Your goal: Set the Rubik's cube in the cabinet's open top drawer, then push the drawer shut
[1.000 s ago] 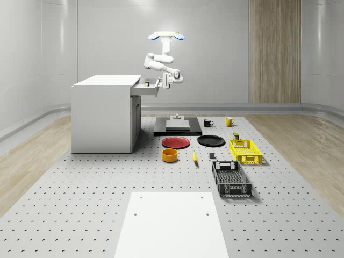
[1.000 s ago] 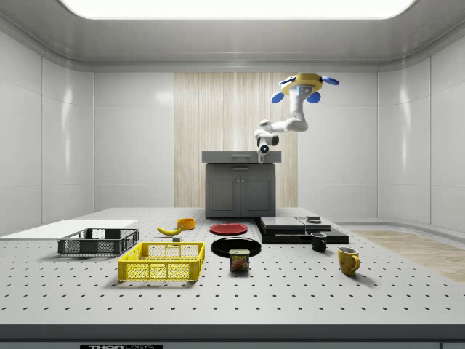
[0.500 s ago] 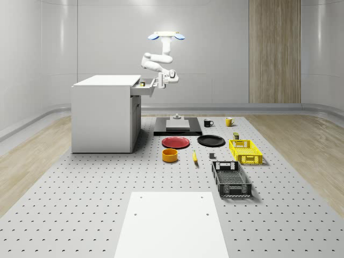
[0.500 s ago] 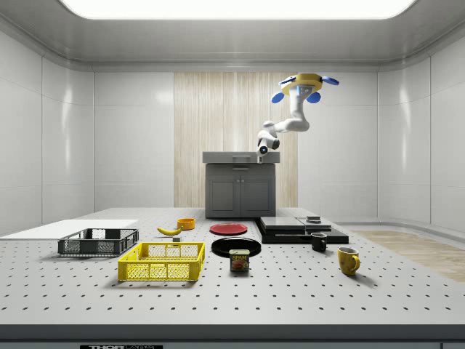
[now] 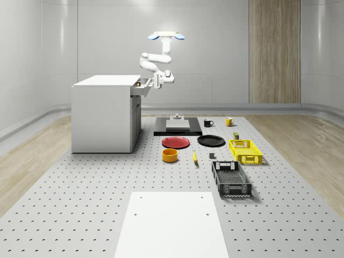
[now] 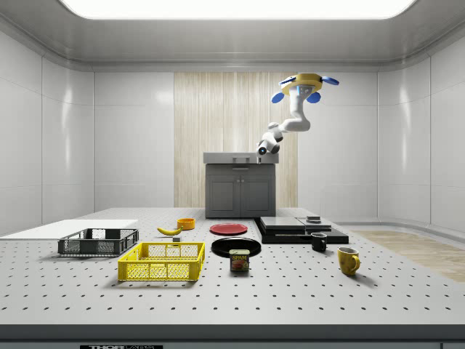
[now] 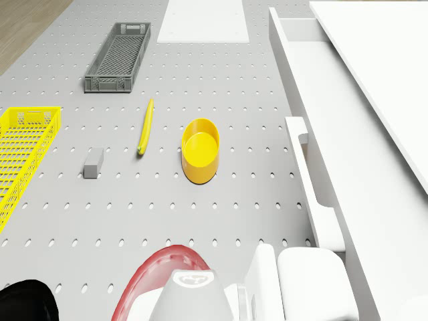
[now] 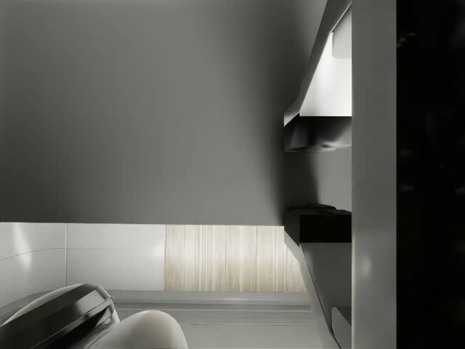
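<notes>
A: Where is the drone (image 5: 166, 36), taking the cabinet (image 5: 105, 113) as the mark?

B: It hovers high in the air off the cabinet's drawer side, above the tabletop (image 5: 80, 204). The arm (image 5: 156, 60) hangs down from it, bends at the elbow and reaches back towards the cabinet (folded, not stretched out).

A: And the tool?

B: The tool (image 5: 154, 80) is right at the front of the top drawer (image 5: 142, 87), at the drawer's own height. In the side view the tool (image 6: 263, 149) reaches below the cabinet's top edge line. I judge it to be touching or nearly touching the drawer front. Whether its fingers are spread or closed, I cannot tell, and I see nothing held in it.

A: The cube?

B: A small yellowish speck shows inside the drawer, next to the cabinet body; I take it for the cube (image 5: 140, 83), already in.

A: So what does the next move turn on?

B: The drawer projects only a little, and its sliding line runs straight from the tool into the cabinet. The push should follow that line squarely; an angled shove could slip off the front.
</notes>
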### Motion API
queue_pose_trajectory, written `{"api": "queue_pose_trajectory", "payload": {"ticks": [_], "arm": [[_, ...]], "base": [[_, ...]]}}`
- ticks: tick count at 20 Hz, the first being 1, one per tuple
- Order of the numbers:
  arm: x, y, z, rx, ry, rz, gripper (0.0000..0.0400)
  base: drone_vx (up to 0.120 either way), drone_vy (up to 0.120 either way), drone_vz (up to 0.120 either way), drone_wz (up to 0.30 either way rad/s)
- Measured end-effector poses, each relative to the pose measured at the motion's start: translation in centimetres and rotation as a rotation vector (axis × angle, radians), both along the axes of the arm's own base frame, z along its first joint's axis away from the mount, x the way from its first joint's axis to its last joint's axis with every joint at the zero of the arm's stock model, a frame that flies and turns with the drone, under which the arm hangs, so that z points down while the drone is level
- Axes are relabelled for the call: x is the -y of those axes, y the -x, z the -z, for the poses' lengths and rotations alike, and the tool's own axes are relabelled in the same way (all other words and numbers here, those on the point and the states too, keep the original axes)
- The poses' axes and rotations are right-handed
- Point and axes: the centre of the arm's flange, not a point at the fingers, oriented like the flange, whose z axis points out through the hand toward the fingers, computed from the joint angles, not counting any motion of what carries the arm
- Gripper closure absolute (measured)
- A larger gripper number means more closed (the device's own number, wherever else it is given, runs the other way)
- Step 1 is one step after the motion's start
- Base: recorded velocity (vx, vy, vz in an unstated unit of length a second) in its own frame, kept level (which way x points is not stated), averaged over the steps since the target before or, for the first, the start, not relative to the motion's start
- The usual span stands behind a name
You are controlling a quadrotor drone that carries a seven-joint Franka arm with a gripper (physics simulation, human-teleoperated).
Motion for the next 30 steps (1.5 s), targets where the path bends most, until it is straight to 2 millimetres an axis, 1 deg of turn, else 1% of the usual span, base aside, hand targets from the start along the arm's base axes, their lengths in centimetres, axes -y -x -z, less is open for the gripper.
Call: {"api": "queue_pose_trajectory", "payload": {"ticks": [6, 11, 14, 19, 26, 30], "arm": [[-3.0, -0.1, -0.3, -0.016, 0.0, -0.001, 0.0295], [-4.4, -1.0, -0.9, -0.012, 0.0, -0.002, 0.0295], [-5.0, -1.7, -1.3, -0.011, 0.0, -0.002, 0.0295], [-5.7, -2.5, -1.7, -0.009, -0.001, -0.002, 0.0295], [-6.3, -3.0, -1.9, -0.009, -0.001, -0.003, 0.0295], [-6.4, -3.1, -1.9, -0.009, -0.001, -0.003, 0.0295]], "base": [[0.0, 0.0, 0.0, 0.0], [0.0, 0.0, 0.0, 0.0], [0.0, 0.013, 0.0, 0.0], [0.0, 0.12, 0.0, 0.0], [0.0, 0.114, 0.0, 0.0], [0.0, 0.0, 0.0, 0.0]]}}
